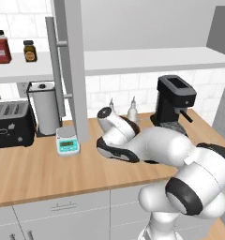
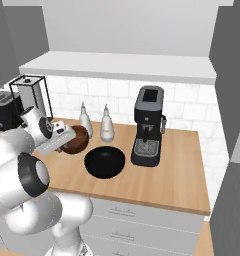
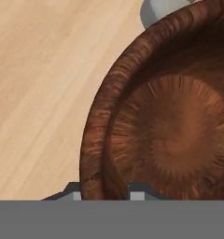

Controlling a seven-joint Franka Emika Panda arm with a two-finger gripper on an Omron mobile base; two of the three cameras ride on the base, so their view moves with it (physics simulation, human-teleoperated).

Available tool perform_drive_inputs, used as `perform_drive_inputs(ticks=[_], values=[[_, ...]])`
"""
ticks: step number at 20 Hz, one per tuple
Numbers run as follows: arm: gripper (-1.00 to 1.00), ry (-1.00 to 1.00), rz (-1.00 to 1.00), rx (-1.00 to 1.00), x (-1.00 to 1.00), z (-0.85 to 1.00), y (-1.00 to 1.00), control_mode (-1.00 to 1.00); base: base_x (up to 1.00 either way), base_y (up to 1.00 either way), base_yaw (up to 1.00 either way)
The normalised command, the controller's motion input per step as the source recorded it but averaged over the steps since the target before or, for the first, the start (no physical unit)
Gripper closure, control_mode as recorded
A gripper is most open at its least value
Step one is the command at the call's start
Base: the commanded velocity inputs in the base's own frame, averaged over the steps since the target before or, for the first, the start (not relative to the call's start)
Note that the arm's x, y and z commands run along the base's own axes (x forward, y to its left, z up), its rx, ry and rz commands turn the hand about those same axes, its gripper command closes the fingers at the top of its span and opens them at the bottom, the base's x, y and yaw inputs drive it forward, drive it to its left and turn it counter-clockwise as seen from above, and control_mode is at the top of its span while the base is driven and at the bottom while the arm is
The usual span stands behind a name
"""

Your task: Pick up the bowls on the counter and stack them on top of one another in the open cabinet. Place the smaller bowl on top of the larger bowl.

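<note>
Hand (image 3: 104, 195) fingers straddle smaller bowl (image 3: 170, 116) rim, grip uncertain; jar (image 1: 0, 47) label unreadable.

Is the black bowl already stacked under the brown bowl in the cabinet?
No: in the right base view the black bowl sits on the counter beside the coffee machine, with the brown bowl next to it.

No words or numbers can be read anywhere. The small kitchen scale (image 1: 67, 141) at about 9 o'clock in the left base view has a green screen, but it is too blurry to read. The two jars (image 1: 0, 47) at 11 o'clock have labels, also too small to read.
</note>
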Motion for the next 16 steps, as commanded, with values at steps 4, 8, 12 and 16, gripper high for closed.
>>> perform_drive_inputs(ticks=[4, 8, 12, 16], values=[[1.0, 0.01, -0.33, 0.1, -0.01, 0.28, -0.74, -1.0, 0.0, 0.0, 0.0], [1.0, 0.04, -0.26, 0.14, 0.01, 0.01, -0.77, -1.0, 0.0, 0.0, 0.0], [1.0, 0.21, -0.03, 0.04, 0.03, -0.23, -0.32, -1.0, 0.0, 0.0, 0.0], [1.0, 0.12, -0.01, 0.0, 0.09, -0.17, -0.25, -1.0, 0.0, 0.0, 0.0]])
